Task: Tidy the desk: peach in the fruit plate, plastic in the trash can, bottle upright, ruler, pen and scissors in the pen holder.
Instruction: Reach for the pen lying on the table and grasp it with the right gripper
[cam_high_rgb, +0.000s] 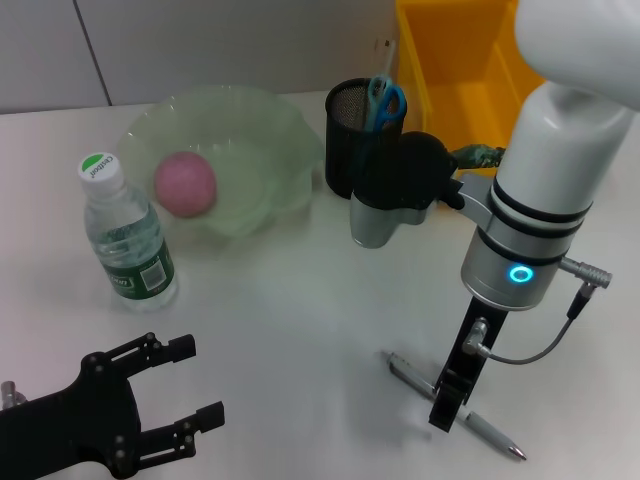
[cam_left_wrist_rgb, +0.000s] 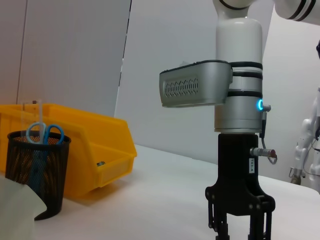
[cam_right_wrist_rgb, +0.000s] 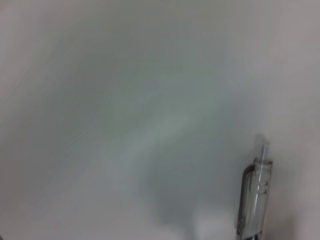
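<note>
A clear pen (cam_high_rgb: 487, 431) lies on the white table at the front right, and its clicker end (cam_right_wrist_rgb: 255, 195) shows at the lower right of the right wrist view. My right gripper (cam_high_rgb: 447, 408) points straight down over the pen's middle, its fingers (cam_left_wrist_rgb: 260, 220) apart on either side of it. The pink peach (cam_high_rgb: 185, 185) rests in the green glass fruit plate (cam_high_rgb: 285, 150). Left of the plate the bottle (cam_high_rgb: 125, 235) stands upright. Blue scissors (cam_high_rgb: 385, 100) stick out of the black mesh pen holder (cam_high_rgb: 345, 140). My left gripper (cam_high_rgb: 170, 390) hovers open at the front left.
The yellow bin (cam_high_rgb: 455, 85) stands at the back right, behind the pen holder, with a dark green scrap (cam_high_rgb: 482, 155) at its front edge. My right arm's wrist camera housing (cam_high_rgb: 385, 215) hangs in front of the pen holder.
</note>
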